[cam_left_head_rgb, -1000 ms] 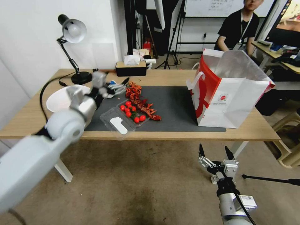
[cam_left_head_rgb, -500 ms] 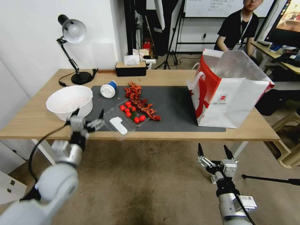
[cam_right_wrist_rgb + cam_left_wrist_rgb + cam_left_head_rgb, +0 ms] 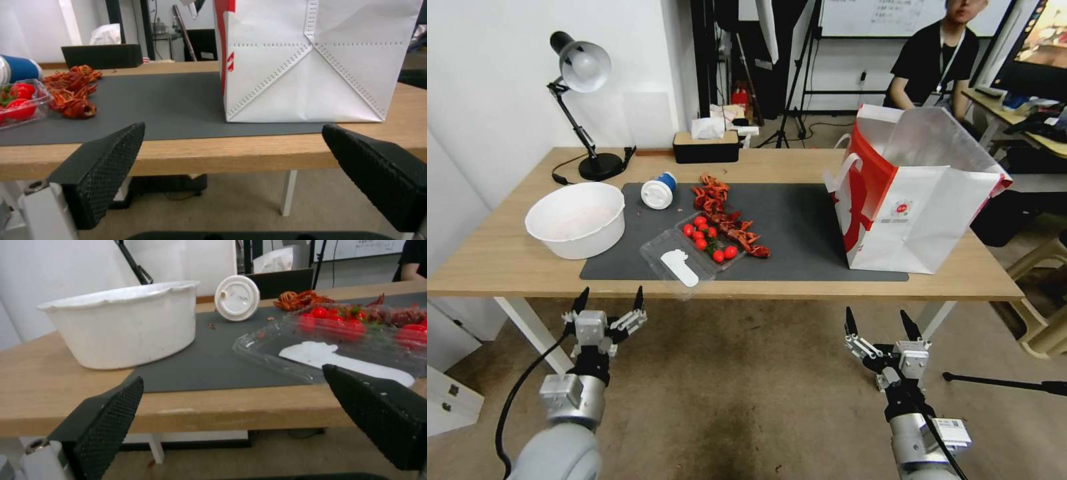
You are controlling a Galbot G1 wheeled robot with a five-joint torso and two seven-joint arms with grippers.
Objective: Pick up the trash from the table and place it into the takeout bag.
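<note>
On the light-wood table (image 3: pixel 494 260) with its dark grey mat (image 3: pixel 800 227) lies the trash: a white bowl (image 3: pixel 575 219) (image 3: pixel 124 323), a blue-and-white lidded cup (image 3: pixel 658 192) (image 3: pixel 237 298) on its side, a clear box of cherry tomatoes (image 3: pixel 694 252) (image 3: pixel 338 340) and red crayfish shells (image 3: pixel 727 217) (image 3: pixel 71 90). The takeout bag (image 3: pixel 914 193) (image 3: pixel 311 63) stands upright and open-topped at the mat's right end. My left gripper (image 3: pixel 608 301) (image 3: pixel 240 420) hangs open and empty in front of the table's front edge, facing the bowl. My right gripper (image 3: pixel 878 323) (image 3: pixel 236 173) is open in front of the edge, facing the bag.
A desk lamp (image 3: pixel 580 67) and a black tissue box (image 3: pixel 706 147) stand at the table's back. White table legs (image 3: pixel 527 323) reach the floor beside my left arm. A beige stool (image 3: pixel 1047 267) is at the right.
My left arm has drawn back from over the table near the lidded cup and lowered to just in front of the front edge, holding nothing. The right arm has barely moved.
</note>
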